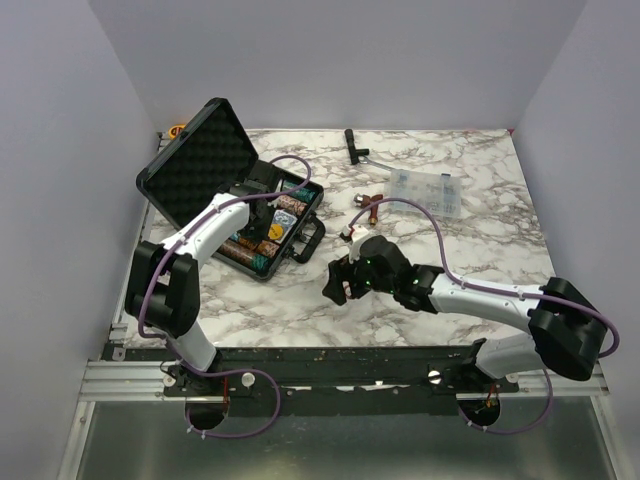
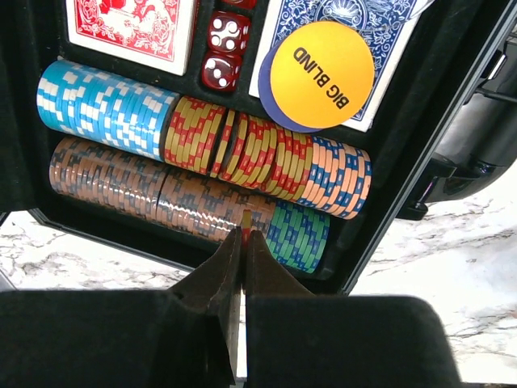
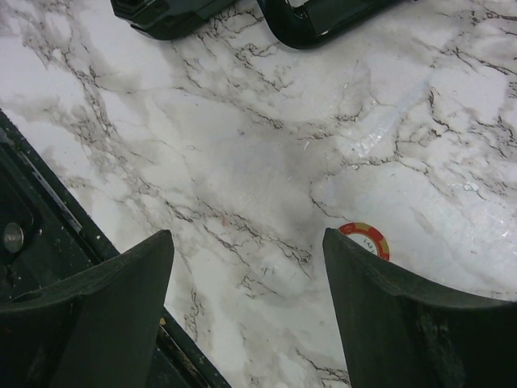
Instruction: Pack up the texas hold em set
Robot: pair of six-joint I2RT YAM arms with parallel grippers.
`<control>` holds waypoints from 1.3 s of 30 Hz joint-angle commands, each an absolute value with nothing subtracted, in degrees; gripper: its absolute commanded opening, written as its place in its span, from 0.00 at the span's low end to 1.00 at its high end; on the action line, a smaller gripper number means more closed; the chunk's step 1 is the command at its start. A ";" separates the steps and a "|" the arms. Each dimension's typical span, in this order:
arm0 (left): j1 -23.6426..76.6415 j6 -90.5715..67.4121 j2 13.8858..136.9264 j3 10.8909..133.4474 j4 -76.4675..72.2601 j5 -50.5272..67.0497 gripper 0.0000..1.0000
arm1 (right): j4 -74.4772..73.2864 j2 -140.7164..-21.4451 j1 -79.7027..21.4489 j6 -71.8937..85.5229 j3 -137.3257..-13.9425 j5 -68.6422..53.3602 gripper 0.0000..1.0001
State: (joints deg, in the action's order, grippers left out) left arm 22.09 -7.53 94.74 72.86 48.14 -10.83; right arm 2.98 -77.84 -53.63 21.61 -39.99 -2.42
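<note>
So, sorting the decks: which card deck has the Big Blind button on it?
The blue deck, right of the dice; the red deck's visible part is bare.

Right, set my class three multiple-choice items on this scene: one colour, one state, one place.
1. The loose chip on the table is: A blue and white; B red and yellow; C green.
2. The right gripper is: A shut on the chip; B shut, empty; C open, empty.
3. The BIG BLIND disc lies: A on the table; B on the blue card deck; C in the right gripper.
Key: 1 B, its rim shows both colours; 2 C, its fingers stand wide apart over marble; 3 B, it overlaps the deck.
</note>
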 commanded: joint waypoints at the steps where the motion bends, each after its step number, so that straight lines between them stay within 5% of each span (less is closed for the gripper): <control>1: 21.78 -6.11 95.11 72.91 47.89 -13.05 0.00 | 3.95 -77.58 -53.61 22.52 -39.26 -1.47 0.77; 39: 20.30 -5.80 103.31 77.01 45.52 -13.52 0.00 | 8.49 -78.38 -53.61 26.55 -36.42 -4.46 0.75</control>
State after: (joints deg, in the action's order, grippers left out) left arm 21.04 -6.57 101.54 75.64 46.37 -10.61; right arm 6.09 -78.00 -53.63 25.47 -37.71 -3.01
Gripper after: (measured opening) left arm 0.009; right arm 0.749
